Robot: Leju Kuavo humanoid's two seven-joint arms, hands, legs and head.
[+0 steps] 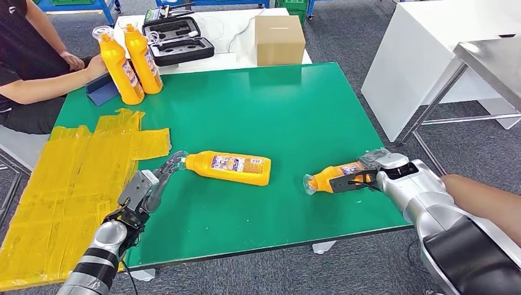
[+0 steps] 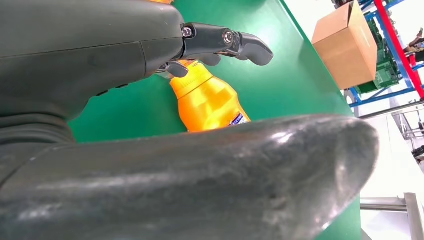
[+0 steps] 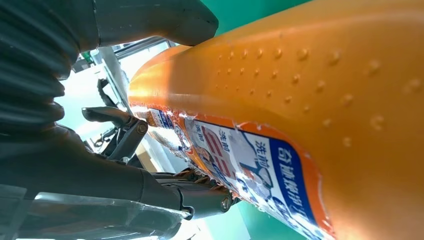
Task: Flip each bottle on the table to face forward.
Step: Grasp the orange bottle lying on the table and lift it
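Green table (image 1: 295,104) with four orange bottles; two lie flat near the front edge, two stand upright at the far left corner; centre bottle (image 1: 228,167) lies on its side, label up, clear cap end pointing toward the robot's left; left hand (image 1: 161,175) reaches in at that cap end, dark fingers (image 2: 227,42) extended over the neck — left wrist view shows them arched above the shoulder of the bottle (image 2: 210,100) with the thumb wide on the other side, contact unclear, so grip cannot be told for sure; right bottle (image 1: 336,177) lies on its side near the front right of the table, cap toward the centre; right hand (image 1: 372,172) wraps its body — right wrist view shows the thumb over the orange side and fingers (image 3: 125,125) curled along the label (image 3: 240,165), pressing the bottle (image 3: 320,90); two upright bottles (image 1: 131,58) stand touching each other beside a blue object (image 1: 101,91); a person's arm (image 1: 43,83) rests by them; yellow taped sheet (image 1: 67,190) covers the table's left side; cardboard box (image 1: 279,39) and open black case (image 1: 177,40) sit on a white table behind.
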